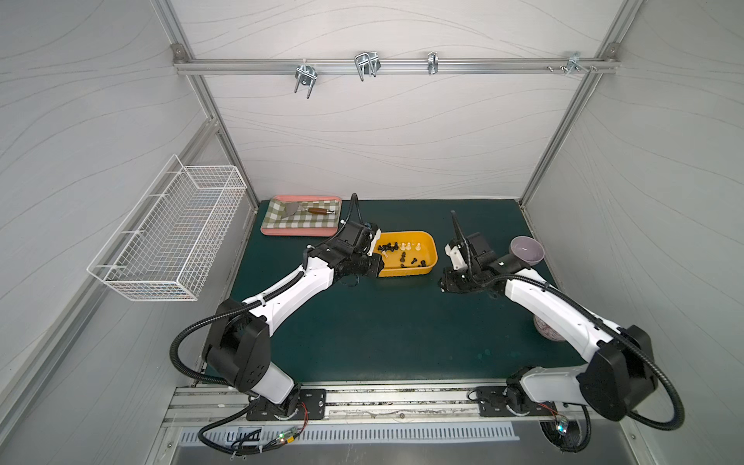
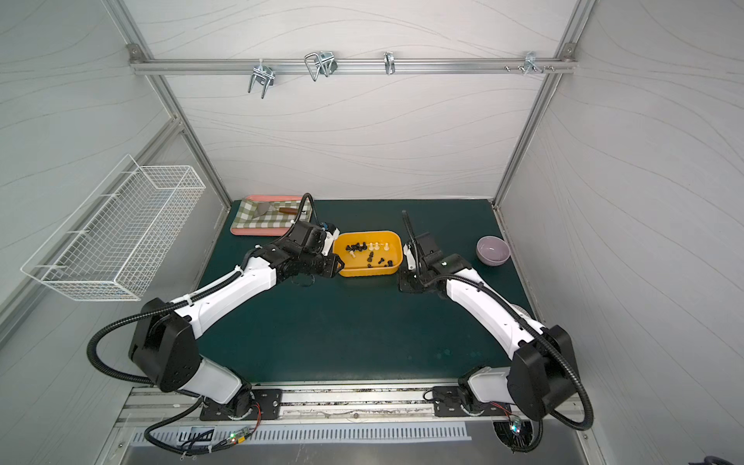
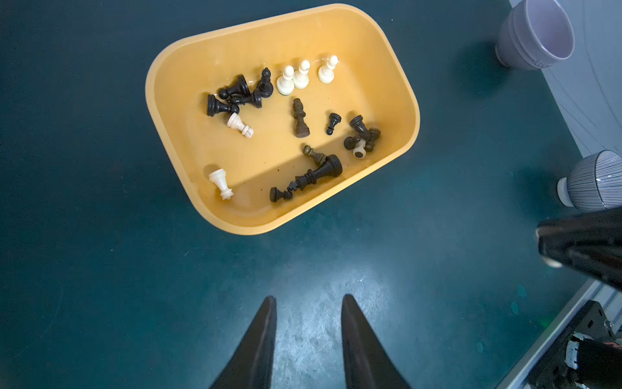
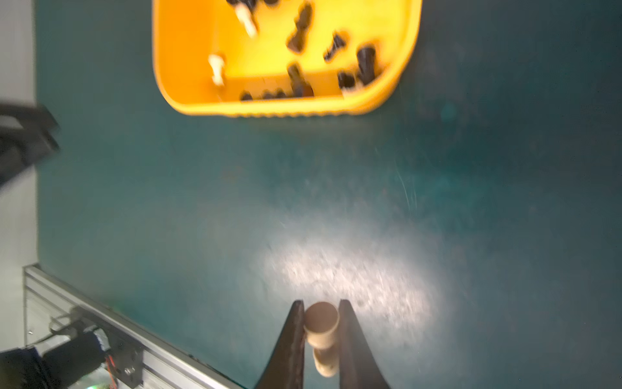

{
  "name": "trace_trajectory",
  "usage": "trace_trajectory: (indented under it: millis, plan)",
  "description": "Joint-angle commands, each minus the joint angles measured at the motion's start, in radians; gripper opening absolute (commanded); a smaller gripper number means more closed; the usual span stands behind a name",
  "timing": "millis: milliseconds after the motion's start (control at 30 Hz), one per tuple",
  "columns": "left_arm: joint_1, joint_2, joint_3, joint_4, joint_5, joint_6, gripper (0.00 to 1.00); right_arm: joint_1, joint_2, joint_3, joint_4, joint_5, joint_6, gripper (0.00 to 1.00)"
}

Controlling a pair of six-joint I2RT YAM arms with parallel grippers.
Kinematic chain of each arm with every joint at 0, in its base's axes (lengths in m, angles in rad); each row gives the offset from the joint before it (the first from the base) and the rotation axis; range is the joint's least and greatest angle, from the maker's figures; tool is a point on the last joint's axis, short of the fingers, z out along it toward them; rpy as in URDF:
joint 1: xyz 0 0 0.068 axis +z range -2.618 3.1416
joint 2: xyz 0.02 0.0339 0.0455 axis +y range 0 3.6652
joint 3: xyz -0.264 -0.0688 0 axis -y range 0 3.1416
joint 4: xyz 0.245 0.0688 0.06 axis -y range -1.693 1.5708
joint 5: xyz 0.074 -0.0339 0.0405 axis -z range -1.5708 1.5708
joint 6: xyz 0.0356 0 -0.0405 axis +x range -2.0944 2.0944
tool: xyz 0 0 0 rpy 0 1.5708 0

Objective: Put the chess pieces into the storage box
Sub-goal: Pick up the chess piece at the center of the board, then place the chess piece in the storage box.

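Left wrist view shows chess pieces (image 3: pixel 300 118) lying in the yellow box (image 3: pixel 242 40); left hand (image 3: pixel 308 298) apart, right hand (image 4: pixel 320 303) clamped on a cream piece (image 4: pixel 321 323).

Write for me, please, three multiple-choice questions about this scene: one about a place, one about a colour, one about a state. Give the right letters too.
1. Where does the trowel lie?
A) on the checkered tray
B) in the yellow box
C) in the wire basket

2. What colour is the chess piece in the right claw?
A) black
B) cream
C) red

3. How is the left claw?
A) open and empty
B) shut on a chess piece
C) shut on the trowel

Answers:
1 A: in both top views its blade and wooden handle rest on the checkered pattern.
2 B: the right wrist view shows a pale cream piece clamped there.
3 A: the left wrist view shows only the bare green mat between its spread jaws.
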Motion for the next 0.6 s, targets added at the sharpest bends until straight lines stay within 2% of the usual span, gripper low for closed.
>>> trace_trajectory:
  millis: [0, 567]
  plan:
    - [0.004, -0.061, -0.027, 0.013, -0.003, -0.006, 0.34, -0.018, 0.059, 0.096, 0.000, -0.030, -0.066, 0.13]
    - [0.003, -0.235, -0.202, 0.003, -0.030, -0.041, 0.35, -0.113, 0.482, 0.528, 0.011, -0.070, -0.122, 0.13]
